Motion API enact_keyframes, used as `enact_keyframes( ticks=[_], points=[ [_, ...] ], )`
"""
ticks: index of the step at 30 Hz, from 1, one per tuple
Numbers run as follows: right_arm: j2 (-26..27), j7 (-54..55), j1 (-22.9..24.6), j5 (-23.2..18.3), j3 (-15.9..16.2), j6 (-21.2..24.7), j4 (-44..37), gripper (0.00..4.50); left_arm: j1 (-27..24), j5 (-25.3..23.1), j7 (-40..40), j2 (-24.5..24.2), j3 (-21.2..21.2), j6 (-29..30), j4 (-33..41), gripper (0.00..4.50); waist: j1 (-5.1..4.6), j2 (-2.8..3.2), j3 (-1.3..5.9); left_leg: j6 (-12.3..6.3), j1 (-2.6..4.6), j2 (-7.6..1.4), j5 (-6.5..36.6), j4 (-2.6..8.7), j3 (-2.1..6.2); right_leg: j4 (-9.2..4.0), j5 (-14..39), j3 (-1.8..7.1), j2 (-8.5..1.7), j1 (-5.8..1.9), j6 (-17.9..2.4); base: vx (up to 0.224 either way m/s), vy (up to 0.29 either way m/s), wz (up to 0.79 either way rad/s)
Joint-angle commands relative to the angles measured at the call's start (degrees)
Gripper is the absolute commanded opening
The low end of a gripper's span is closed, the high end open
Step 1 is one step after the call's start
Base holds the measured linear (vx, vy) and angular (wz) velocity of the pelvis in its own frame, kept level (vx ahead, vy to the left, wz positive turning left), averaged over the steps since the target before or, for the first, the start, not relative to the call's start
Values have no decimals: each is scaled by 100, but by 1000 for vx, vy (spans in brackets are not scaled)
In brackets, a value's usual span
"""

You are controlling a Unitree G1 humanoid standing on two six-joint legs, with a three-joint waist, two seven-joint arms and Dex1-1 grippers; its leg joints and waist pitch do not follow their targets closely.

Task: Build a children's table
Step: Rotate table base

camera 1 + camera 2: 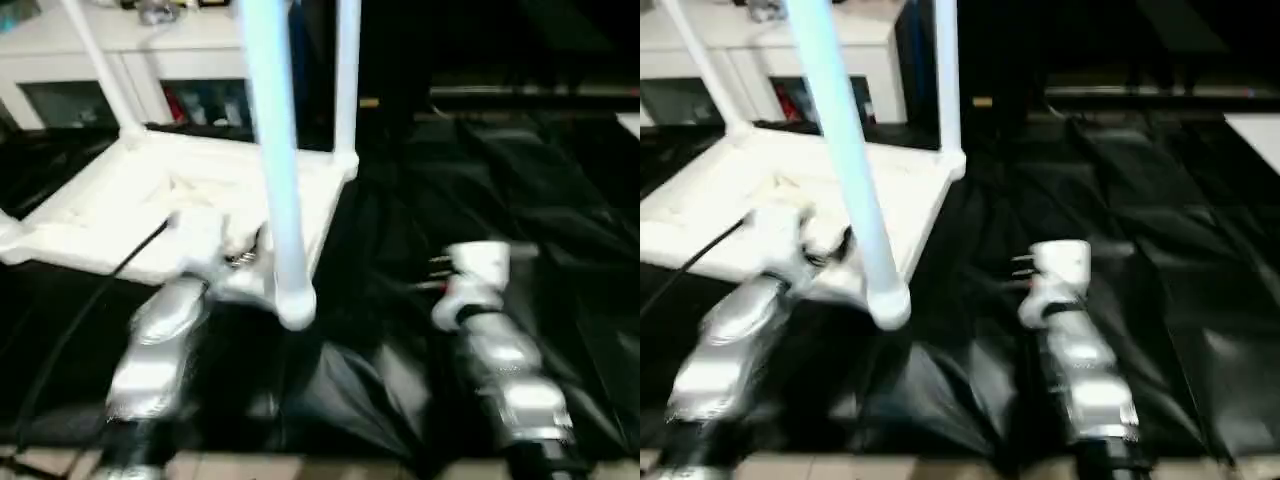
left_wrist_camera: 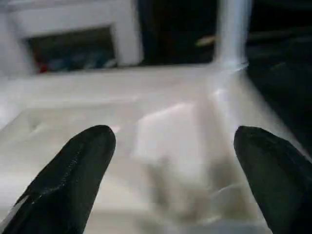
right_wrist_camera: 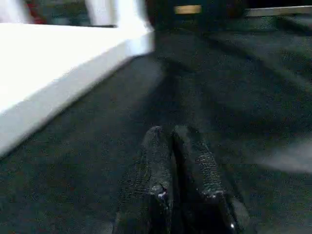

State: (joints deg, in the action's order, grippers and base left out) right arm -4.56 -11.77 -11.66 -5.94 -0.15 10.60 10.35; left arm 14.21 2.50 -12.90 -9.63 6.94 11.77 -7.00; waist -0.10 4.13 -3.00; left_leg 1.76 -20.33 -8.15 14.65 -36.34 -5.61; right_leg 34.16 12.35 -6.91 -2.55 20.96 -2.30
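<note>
Lying upside down on the black-draped table (image 1: 560,200): children's table (image 1: 120,215), ribbed underside up, legs rising from the corner sockets.

Landmark: nearest leg (image 1: 280,180), long axis roughly upright, foot end beyond the frame's top. Left gripper (image 2: 170,170) just beside that leg, over the underside, fingers (image 2: 73,170) spread wide, holding nothing. Right gripper (image 3: 175,165) well apart, out over bare cloth past the top's edge, fingers pressed together, empty. Nearer arm, by judgement: left.
</note>
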Motion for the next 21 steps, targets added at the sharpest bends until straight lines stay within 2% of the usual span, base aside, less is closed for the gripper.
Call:
enact_keyframes(
  ticks=[1,2,3,4,5,6,7,8,9,10,11,12,13,14,15,16,17,18,19,20,21],
  points=[
    [-66,-126,14,-16,9,-75,-21,27,-52,7,64,-95,136,94,184,450,-125,112,491,-1837,566,-763,-1375,399,481,89,-71,218,-367,138,-871,182,-3,10],
    [-91,-179,56,12,67,-109,-32,27,-133,51,27,-163,221,60,196,450,-93,-106,531,-2151,521,-704,-2634,172,445,135,-1003,409,-579,223,-936,182,-3,10],
    [-94,-222,112,75,152,-158,-27,27,-253,106,-34,-268,330,-10,196,450,60,-242,568,-1918,59,-245,-3449,-4,174,238,-2869,668,-713,-156,-1177,143,-15,10],
    [-94,-230,120,89,167,-166,-21,27,-275,110,-44,-291,346,-20,194,450,132,-324,566,-1763,-169,-61,-3444,-10,89,298,-3941,753,-694,-337,-1180,86,-35,15],
    [-106,-254,117,101,176,-175,-2,27,-296,103,-83,-334,342,-39,182,450,246,-282,580,-1407,-266,-98,-2888,30,55,336,-5148,786,-687,-364,-1019,86,-35,15],
    [-123,-307,126,156,232,-229,62,27,-377,122,-289,-484,322,-97,112,450,260,-269,569,-1223,-243,-130,-2583,71,39,326,-5280,757,-630,-345,-981,17,-38,21],
    [-187,-413,108,224,305,-363,242,27,-484,252,-827,-755,239,-298,-73,450,287,-233,557,-919,-200,-208,-2111,136,50,316,-4825,684,-558,-338,-962,0,0,0],
    [-181,-418,115,253,340,-412,293,27,-520,294,-971,-827,235,-373,-140,450,293,-166,498,-764,-145,-279,-1656,194,63,225,-3774,635,-533,-252,-977,0,0,0],
    [-189,-461,119,227,352,-397,264,27,-530,310,-1089,-910,224,-372,-160,450,276,-166,437,-691,-79,-370,-1002,265,57,105,-2507,633,-558,-198,-1122,0,0,0],
    [-198,-609,148,93,352,-346,142,27,-540,357,-1479,-1158,161,-335,-215,450,283,-126,406,-672,-60,-409,-704,300,67,63,-1923,643,-582,-191,-1218,-61,-22,9],
    [-208,-682,162,22,341,-315,96,27,-531,340,-1696,-1321,97,-333,-279,450,307,-199,366,-637,-17,-472,-140,366,31,-14,-935,666,-618,-168,-1341,-61,-22,9],
    [-257,-806,156,-53,337,-241,70,27,-476,218,-2023,-1600,-76,-395,-409,450,344,-145,272,-499,3,-486,618,457,-19,-123,195,677,-622,-136,-1325,-88,-19,7],
    [-273,-840,153,-65,350,-221,76,27,-456,154,-2143,-1709,-143,-443,-470,450,353,-140,246,-329,60,-508,1031,490,-52,-171,757,689,-622,-96,-1286,-105,-9,6],
    [-278,-852,152,-70,354,-214,79,27,-449,130,-2186,-1749,-167,-461,-493,450,354,-141,151,21,135,-522,1868,578,-75,-289,1886,700,-624,-52,-1116,-105,-9,6],
    [-329,-958,123,-36,395,-259,157,27,-406,135,-2522,-1907,-302,-547,-566,450,344,-160,80,309,264,-505,2591,607,-94,-417,2910,699,-638,24,-846,-116,11,8],
    [-347,-998,103,-26,404,-272,198,27,-391,126,-2676,-1980,-389,-550,-581,450,359,-166,66,376,352,-475,2819,606,-99,-507,3356,681,-641,63,-658,-103,21,8],
    [-424,-1140,29,20,439,-357,345,27,-352,131,-3225,-2186,-706,-511,-566,450,371,-162,93,385,388,-459,2821,657,-89,-570,3603,685,-674,13,-452,-103,21,8],
    [-493,-1205,-27,59,445,-419,438,27,-326,147,-3503,-2245,-912,-383,-475,450,380,-145,125,347,299,-503,2520,729,-65,-527,3278,716,-716,-71,-470,-72,26,0],
    [-544,-1241,-66,84,442,-447,504,27,-319,157,-3758,-2295,-1101,-236,-358,450,372,-135,146,344,244,-519,2290,753,-66,-489,2938,710,-715,-123,-533,0,0,0],
    [-575,-1260,-87,99,439,-463,539,27,-315,173,-3907,-2319,-1207,-144,-281,450,400,-129,185,313,207,-557,1791,777,-94,-415,2099,721,-698,-142,-726,0,0,0],
    [-632,-1328,-124,86,421,-511,618,27,-215,155,-4038,-2282,-1397,-52,-290,450,405,-165,199,280,204,-551,1532,756,-147,-372,1682,717,-691,-135,-902,0,0,0]
  ],
)
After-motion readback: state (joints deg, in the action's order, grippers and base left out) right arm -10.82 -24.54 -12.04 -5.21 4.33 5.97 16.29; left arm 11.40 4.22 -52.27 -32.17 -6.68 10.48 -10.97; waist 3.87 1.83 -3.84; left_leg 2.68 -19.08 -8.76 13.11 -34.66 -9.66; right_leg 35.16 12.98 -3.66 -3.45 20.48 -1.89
